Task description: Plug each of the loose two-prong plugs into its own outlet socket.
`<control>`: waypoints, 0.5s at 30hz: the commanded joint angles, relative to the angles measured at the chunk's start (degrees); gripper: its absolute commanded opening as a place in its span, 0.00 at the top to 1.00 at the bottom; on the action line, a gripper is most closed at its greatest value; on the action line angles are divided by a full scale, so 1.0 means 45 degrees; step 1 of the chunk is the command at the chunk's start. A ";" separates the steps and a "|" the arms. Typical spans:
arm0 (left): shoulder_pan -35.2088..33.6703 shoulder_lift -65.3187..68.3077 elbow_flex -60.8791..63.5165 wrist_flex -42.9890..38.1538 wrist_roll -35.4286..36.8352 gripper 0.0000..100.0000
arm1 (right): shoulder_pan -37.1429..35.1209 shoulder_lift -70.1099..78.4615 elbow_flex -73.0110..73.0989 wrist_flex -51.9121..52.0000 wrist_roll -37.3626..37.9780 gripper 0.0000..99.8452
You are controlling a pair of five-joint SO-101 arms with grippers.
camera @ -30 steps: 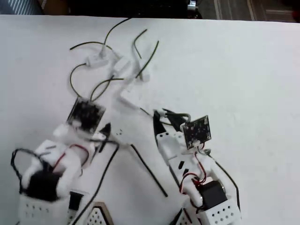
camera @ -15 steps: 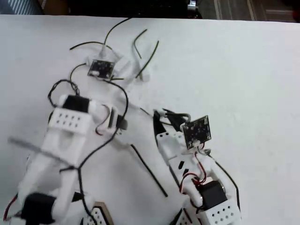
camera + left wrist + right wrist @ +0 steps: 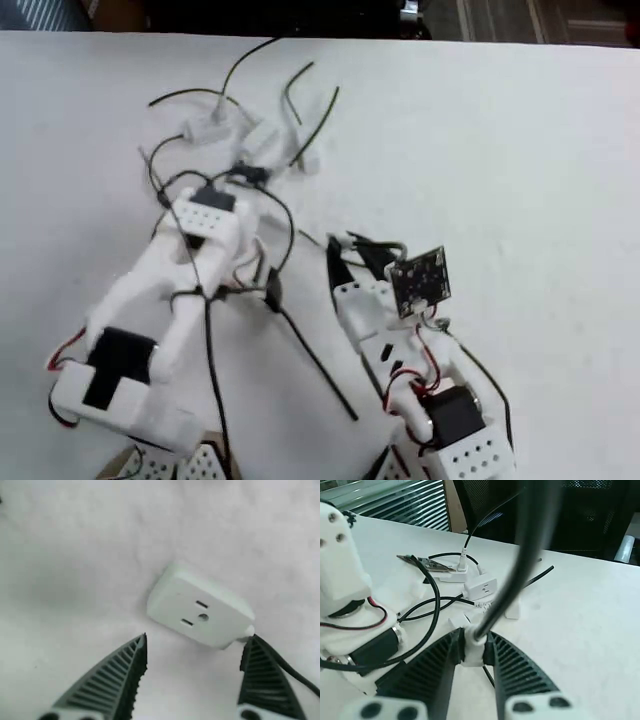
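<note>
The right tool (image 3: 473, 640) is clamped on the white body of a plug (image 3: 473, 655), one jaw on each flat side, with the thick black cord (image 3: 527, 545) rising out of the plug's back and arching away over the counter (image 3: 520, 150). Nearer the arm bases than the plug, toward the left arm's side, the left tool (image 3: 197, 641) hangs with its jaws spread wide and nothing between them. Just past its tips lies a white socket (image 3: 200, 612), slotted face turned up toward the left wrist camera, a dark cord leaving one end. A socket face also shows beyond the plug in the right wrist view; I cannot tell whether it is the same one. Farther from the plug again sits a huddle of small white pieces (image 3: 258, 138), and farthest of all the thin loose cords (image 3: 232, 68) curl across the counter. The plug looks like light, hard, smooth plastic, so the grip on its flat sides seems the right one; the prongs are not visible here. Its cord is likely springy enough to twist the plug off line as it travels. The socket is probably just as light and would skate on the counter under any push, so the left tool would do best to pinch it across its narrow sides, clear of the slots, and brace it.
</note>
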 commanded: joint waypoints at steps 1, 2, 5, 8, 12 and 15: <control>0.0225 0.0361 -0.0567 -0.0527 0.0527 0.70 | 0.0147 0.0127 -0.0078 -0.0205 0.0000 0.98; 0.0225 0.0537 -0.0567 -0.0762 0.0508 0.70 | 0.0147 0.0127 -0.0078 -0.0205 0.0000 0.98; 0.0127 0.1006 -0.0567 -0.1192 0.0508 0.70 | 0.0147 0.0127 -0.0078 -0.0205 0.0000 0.98; 0.0088 0.1201 -0.1074 -0.1035 0.0391 0.70 | 0.0147 0.0107 -0.0078 -0.0205 0.0000 0.98; -0.0733 0.1182 -0.1680 -0.0918 -0.1465 0.70 | 0.0166 0.0107 -0.0078 -0.0205 0.0000 0.98; -0.1534 0.1182 -0.2110 -0.0918 -0.2891 0.75 | 0.0166 0.0107 -0.0078 -0.0205 0.0000 0.98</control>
